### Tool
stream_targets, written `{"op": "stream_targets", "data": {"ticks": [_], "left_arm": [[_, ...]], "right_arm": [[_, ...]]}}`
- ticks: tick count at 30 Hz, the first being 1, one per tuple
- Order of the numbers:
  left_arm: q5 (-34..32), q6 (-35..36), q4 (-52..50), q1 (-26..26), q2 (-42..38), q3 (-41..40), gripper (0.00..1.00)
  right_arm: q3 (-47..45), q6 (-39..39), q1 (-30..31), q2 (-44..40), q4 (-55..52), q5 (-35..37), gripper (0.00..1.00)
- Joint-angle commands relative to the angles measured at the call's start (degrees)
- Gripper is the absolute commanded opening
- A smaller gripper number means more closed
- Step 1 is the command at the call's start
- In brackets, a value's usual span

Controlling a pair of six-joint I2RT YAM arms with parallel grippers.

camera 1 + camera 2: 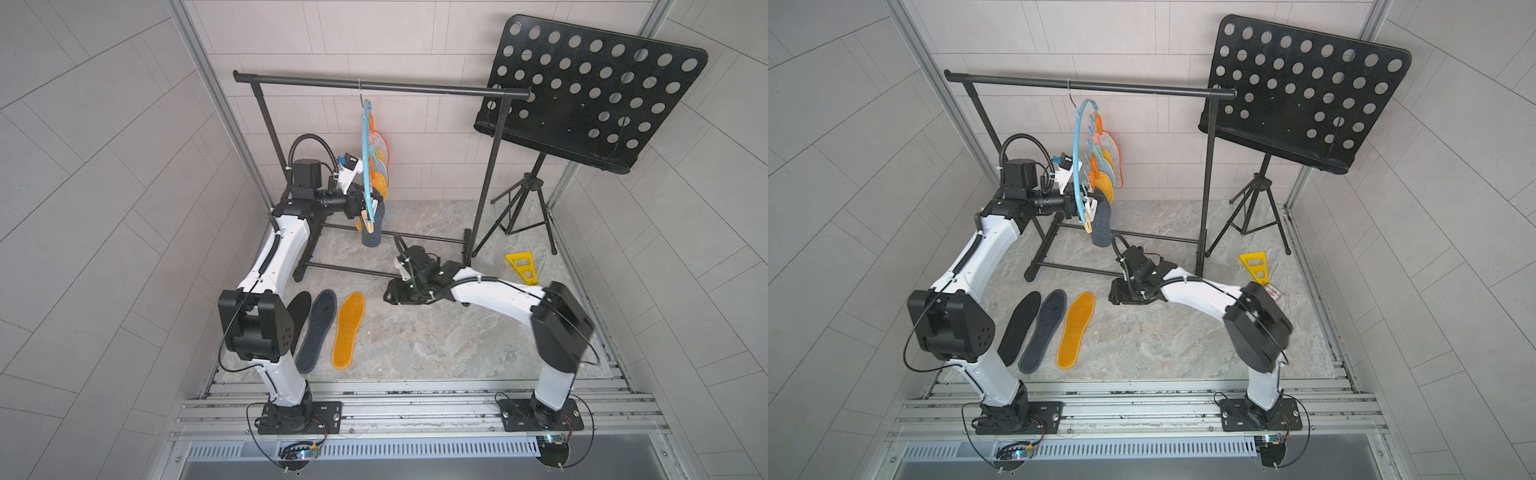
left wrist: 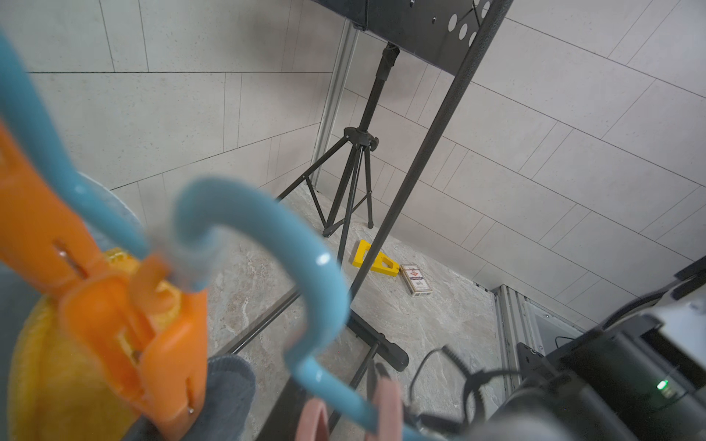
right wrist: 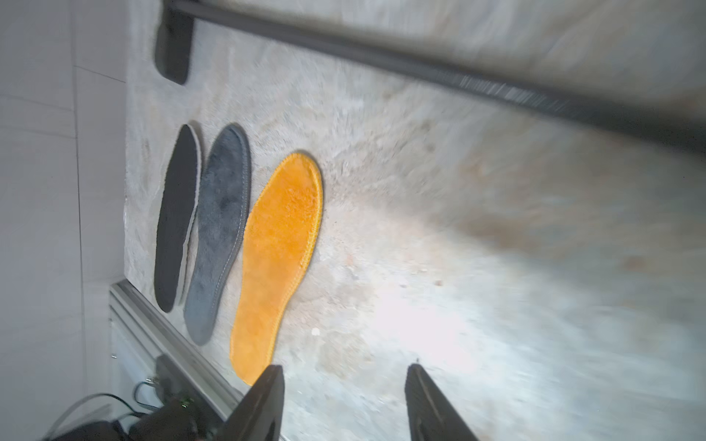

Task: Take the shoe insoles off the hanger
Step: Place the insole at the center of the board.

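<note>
1. Shoe insoles are in two groups. Three lie flat side by side on the grey marbled desk (image 1: 1183,332), lower left of centre in both top views. They are a black foam insole (image 1: 1018,328), a dark grey fleecy insole (image 1: 1042,330) touching it edge to edge, and an orange-yellow fleecy insole (image 1: 1075,330) just beside the grey one.
2. The others hang clipped to the light-blue arched plastic hanger (image 1: 1077,145), upper centre, hooked on the top bar of the black garment rack (image 1: 1092,85). A dark grey hanging insole (image 1: 1102,226) sits lowest, with orange-yellow, pale grey-blue and red-orange mesh ones bunched above it.
3. The left end effector (image 1: 1079,207) is right at the hanger's lower end; I cannot tell whether its jaws are clamped on anything.
4. The right end effector (image 3: 345,368) is low over the desk at centre frame, right of the orange-yellow fleecy insole. Its fingers are apart with nothing between them.
5. A black perforated music stand (image 1: 1304,91) fills the upper right, and a yellow triangular plastic piece (image 1: 1254,266) lies on the desk below it.
</note>
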Motion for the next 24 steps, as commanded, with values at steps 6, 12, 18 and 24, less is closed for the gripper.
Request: {"op": "stream_targets", "data": {"ticks": [6,12,18,24], "left_arm": [[-0.80,0.59,-0.94,1.03,-1.86,-1.62,0.00],[-1.41,0.93,-1.28,1.06,-2.21,-2.31,0.00],[-2.37,1.18,-1.29,1.06,-3.31,-4.03,0.00],[-5.27,0.76,-1.05,1.06,-4.64,-5.85,0.11]], "right_arm": [[-24.29,-31.71,-5.29,-37.84,-3.73,11.86,0.53],[-36.64,-38.91,-10.21,-61.11,-2.50,12.77,0.55],[-44.27,-38.92,-11.97,-70.73,-6.03,13.67,0.55],[-44.52,-38.70,-11.97,-69.92,-5.65,14.61,0.57]]}}
